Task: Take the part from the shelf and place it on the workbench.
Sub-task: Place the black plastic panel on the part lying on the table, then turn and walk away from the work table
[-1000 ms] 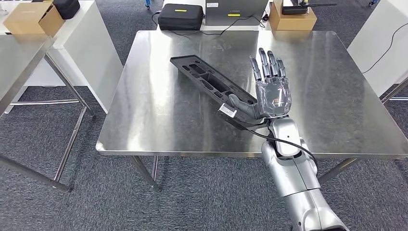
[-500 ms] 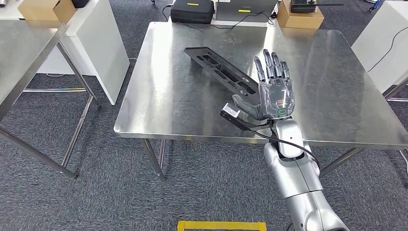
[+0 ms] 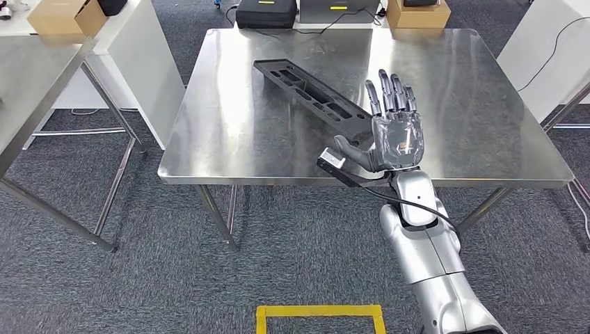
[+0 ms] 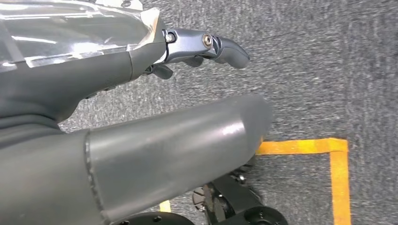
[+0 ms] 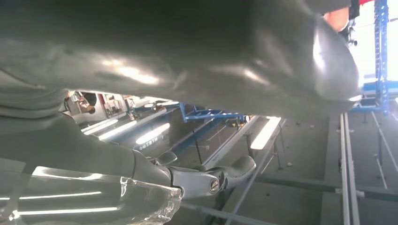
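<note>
the part [image 3: 313,103], a long black slotted piece, lay flat and slantwise on the steel workbench [image 3: 229,139]. the right hand [image 3: 392,132] hovered over the bench's near edge, just beside the part's near end, fingers straight and spread, holding nothing. the left hand [image 4: 117,108] hung above grey carpet [image 4: 319,70] and yellow tape [image 4: 338,173]; its grip i cannot tell.

One long black part [image 3: 313,99] lies on one steel workbench [image 3: 243,139]. Two cardboard boxes are in view, one at 11 o'clock [image 3: 59,17] and one at 1 o'clock [image 3: 416,14]. One black case [image 3: 266,14] sits at 12 o'clock, and one yellow floor marking [image 3: 320,316] at 6 o'clock.
</note>
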Robot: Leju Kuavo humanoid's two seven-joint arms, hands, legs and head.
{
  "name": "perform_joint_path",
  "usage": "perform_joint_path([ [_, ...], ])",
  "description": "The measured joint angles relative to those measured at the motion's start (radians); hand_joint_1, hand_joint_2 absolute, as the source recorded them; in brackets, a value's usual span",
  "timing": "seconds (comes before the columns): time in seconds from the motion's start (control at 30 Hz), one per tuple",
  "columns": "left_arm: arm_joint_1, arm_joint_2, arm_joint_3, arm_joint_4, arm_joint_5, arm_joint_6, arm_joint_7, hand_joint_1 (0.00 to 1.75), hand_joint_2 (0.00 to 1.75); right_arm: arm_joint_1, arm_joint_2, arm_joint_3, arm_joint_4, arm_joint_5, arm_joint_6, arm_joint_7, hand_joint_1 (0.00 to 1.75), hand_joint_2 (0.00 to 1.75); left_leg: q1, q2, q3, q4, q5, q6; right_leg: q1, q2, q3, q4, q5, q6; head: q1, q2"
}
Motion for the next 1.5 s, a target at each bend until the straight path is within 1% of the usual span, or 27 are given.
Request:
perform_joint_path([
  [0.07,-0.002,0.000,0.000,0.000,0.000,0.000,0.000,0.00,0.00,0.001,0.000,0.000,0.001,0.001,0.000,0.000,0.00,0.00,0.003,0.000,0.083,-0.109,0.045,0.002,-0.001,0.000,-0.017,0.008,0.009,0.006,0.000,0.000],
  [0.13,-0.004,0.000,0.000,0.000,0.000,0.000,0.000,0.00,0.00,-0.001,0.000,0.000,0.001,0.002,0.000,0.000,0.00,0.00,0.000,-0.002,0.158,-0.226,0.059,0.009,0.002,0.000,-0.029,0.015,0.017,0.017,0.001,0.000],
  [0.17,-0.005,0.001,0.000,0.000,0.000,0.000,0.000,0.00,0.00,-0.002,0.001,0.000,0.001,0.003,0.000,0.000,0.00,0.00,-0.003,-0.003,0.173,-0.254,0.056,0.013,0.003,-0.001,-0.033,0.016,0.022,0.024,0.001,0.000],
  [0.23,-0.005,0.001,0.000,0.000,0.000,0.000,0.000,0.00,0.00,-0.002,0.002,0.000,0.001,0.004,0.000,0.000,0.00,0.00,-0.008,-0.003,0.170,-0.262,0.063,0.026,0.003,-0.001,-0.037,0.016,0.032,0.040,0.002,0.000],
  [0.3,-0.006,0.000,0.000,0.000,0.000,0.000,0.000,0.00,0.00,-0.003,0.001,0.000,0.001,0.004,0.000,-0.001,0.00,0.00,-0.007,0.001,0.162,-0.269,0.080,0.046,0.001,0.001,-0.054,0.041,0.011,0.046,0.004,0.000],
  [0.4,-0.007,-0.001,0.000,0.000,0.000,-0.001,0.000,0.00,0.00,-0.001,-0.001,0.000,0.002,0.004,0.000,-0.001,0.00,0.00,-0.005,0.006,0.135,-0.273,0.105,0.065,-0.002,0.004,-0.117,0.212,-0.098,0.036,0.013,0.000],
  [0.47,-0.007,0.000,0.000,0.000,0.000,-0.001,0.000,0.00,0.00,0.002,-0.002,0.000,0.005,0.004,0.000,-0.001,0.00,0.00,-0.005,0.007,0.113,-0.272,0.122,0.065,-0.003,0.004,-0.137,0.310,-0.135,0.044,0.015,0.000],
  [0.5,-0.007,-0.001,0.000,0.000,0.000,-0.001,0.000,0.00,0.00,0.004,-0.002,0.000,0.006,0.004,0.000,-0.001,0.00,0.00,-0.005,0.007,0.103,-0.272,0.130,0.063,-0.004,0.004,-0.120,0.306,-0.128,0.053,0.016,0.000],
  [0.53,-0.007,-0.001,0.000,0.000,0.000,-0.001,0.000,0.00,0.00,0.004,-0.003,0.000,0.008,0.004,0.000,-0.001,0.00,0.00,-0.005,0.006,0.093,-0.271,0.138,0.061,-0.005,0.004,-0.084,0.264,-0.109,0.062,0.016,0.000],
  [0.6,-0.007,-0.002,0.000,0.000,0.000,-0.001,0.000,0.00,0.00,0.001,-0.003,0.000,0.009,0.004,0.000,-0.001,0.00,0.00,-0.006,0.005,0.077,-0.267,0.151,0.052,-0.006,0.005,0.019,0.114,-0.078,0.071,0.017,0.000],
  [0.67,-0.007,-0.003,0.001,0.000,0.000,-0.001,0.000,0.00,0.00,-0.002,-0.002,0.000,0.008,0.004,-0.001,-0.001,0.00,0.00,-0.009,0.006,0.066,-0.265,0.166,0.040,-0.002,0.006,0.076,0.019,-0.072,0.062,0.015,0.000],
  [0.7,-0.007,-0.002,0.001,0.000,0.000,-0.001,0.000,0.00,0.00,-0.001,-0.002,0.000,0.009,0.004,-0.001,-0.001,0.00,0.00,-0.010,0.006,0.062,-0.265,0.173,0.034,0.001,0.007,0.081,0.007,-0.073,0.056,0.013,0.000],
  [0.77,-0.007,-0.002,0.001,0.000,0.000,-0.001,0.000,0.00,0.00,0.000,-0.002,0.000,0.010,0.003,-0.001,-0.002,0.00,0.00,-0.007,0.003,0.055,-0.263,0.181,0.022,-0.001,0.007,0.064,0.008,-0.060,0.039,0.012,0.000],
  [0.8,-0.006,-0.002,0.001,0.000,0.000,-0.001,0.000,0.00,0.00,-0.001,-0.002,0.000,0.011,0.003,-0.002,-0.002,0.00,0.00,-0.005,0.002,0.046,-0.252,0.166,0.015,-0.003,0.006,0.057,0.008,-0.051,0.028,0.010,0.000],
  [0.87,-0.006,-0.002,0.002,0.000,-0.001,-0.001,0.000,0.00,0.00,-0.002,0.001,0.000,0.012,0.003,-0.003,-0.003,0.00,0.00,-0.002,0.000,0.013,-0.169,0.084,0.005,-0.006,0.003,0.036,0.007,-0.031,0.008,0.004,0.000],
  [0.93,-0.006,-0.002,0.002,0.000,-0.001,-0.001,0.000,0.00,0.00,-0.001,0.002,0.000,0.015,0.002,-0.004,-0.004,0.00,0.00,-0.001,0.000,-0.023,-0.035,-0.003,-0.001,-0.002,0.002,0.009,0.008,-0.011,0.000,-0.001,0.000],
  [0.97,-0.006,-0.002,0.002,0.000,-0.001,-0.001,0.000,0.00,0.00,0.000,0.002,0.000,0.016,0.002,-0.004,-0.004,0.00,0.00,-0.001,0.000,-0.029,0.014,-0.018,-0.001,0.000,0.002,-0.005,0.009,0.000,-0.001,-0.002,0.000],
  [1.0,-0.007,-0.002,0.003,0.000,-0.001,-0.001,0.000,0.00,0.00,0.001,0.002,0.000,0.018,0.002,-0.004,-0.004,0.00,0.00,-0.001,0.000,-0.020,0.031,-0.010,0.000,0.002,0.002,-0.018,0.011,0.010,-0.001,-0.002,0.000],
  [1.07,-0.007,-0.002,0.003,0.000,-0.001,-0.001,0.000,0.00,0.00,0.001,0.002,0.000,0.020,0.002,-0.004,-0.005,0.00,0.00,-0.002,0.000,0.055,-0.042,0.042,0.009,0.005,0.003,-0.044,0.013,0.029,0.002,-0.002,0.000],
  [1.13,-0.011,-0.001,0.003,-0.001,-0.001,-0.001,0.000,0.00,0.00,-0.001,0.003,0.000,0.020,0.001,-0.004,-0.005,0.00,0.00,-0.005,-0.001,0.157,-0.187,0.053,0.022,0.009,0.004,-0.061,0.015,0.047,0.010,-0.001,0.000],
  [1.17,-0.012,-0.001,0.004,-0.001,-0.002,-0.001,0.000,0.00,0.00,-0.002,0.003,0.000,0.020,0.001,-0.004,-0.005,0.00,0.00,-0.009,-0.001,0.189,-0.238,0.045,0.028,0.009,0.003,-0.066,0.014,0.056,0.015,0.000,0.000],
  [1.2,-0.013,0.000,0.004,-0.001,-0.002,-0.002,0.000,0.00,0.00,-0.003,0.004,0.000,0.020,0.000,-0.004,-0.005,0.00,0.00,-0.014,-0.002,0.202,-0.266,0.036,0.033,0.008,0.002,-0.069,0.013,0.065,0.023,-0.001,0.000],
  [1.27,-0.014,-0.001,0.006,-0.001,-0.003,-0.002,0.000,0.00,0.00,-0.003,0.005,0.000,0.020,0.000,-0.004,-0.005,0.00,0.00,-0.018,-0.001,0.196,-0.277,0.051,0.045,0.006,0.001,-0.073,0.013,0.077,0.037,-0.002,0.000],
  [1.33,-0.015,-0.001,0.007,0.000,-0.003,-0.002,0.001,0.00,0.00,-0.002,0.004,0.000,0.021,-0.001,-0.004,-0.005,0.00,0.00,-0.014,0.004,0.180,-0.286,0.076,0.060,0.007,0.003,-0.094,0.048,0.044,0.038,0.000,0.000],
  [1.43,-0.017,-0.002,0.008,0.000,-0.004,-0.004,0.001,0.00,0.00,-0.002,0.001,0.000,0.023,-0.001,-0.004,-0.005,0.00,0.00,-0.013,0.007,0.138,-0.288,0.115,0.070,0.004,0.007,-0.141,0.217,-0.087,0.027,0.009,0.000],
  [1.47,-0.017,-0.002,0.008,0.000,-0.004,-0.005,0.001,0.00,0.00,-0.001,0.000,0.000,0.024,-0.001,-0.005,-0.005,0.00,0.00,-0.013,0.008,0.121,-0.287,0.128,0.070,0.002,0.007,-0.147,0.274,-0.111,0.031,0.009,0.000],
  [1.5,-0.017,-0.002,0.009,0.000,-0.006,-0.006,0.002,0.00,0.00,0.000,-0.001,0.000,0.026,-0.001,-0.005,-0.005,0.00,0.00,-0.013,0.009,0.104,-0.286,0.140,0.068,0.000,0.007,-0.142,0.309,-0.114,0.040,0.009,0.000],
])
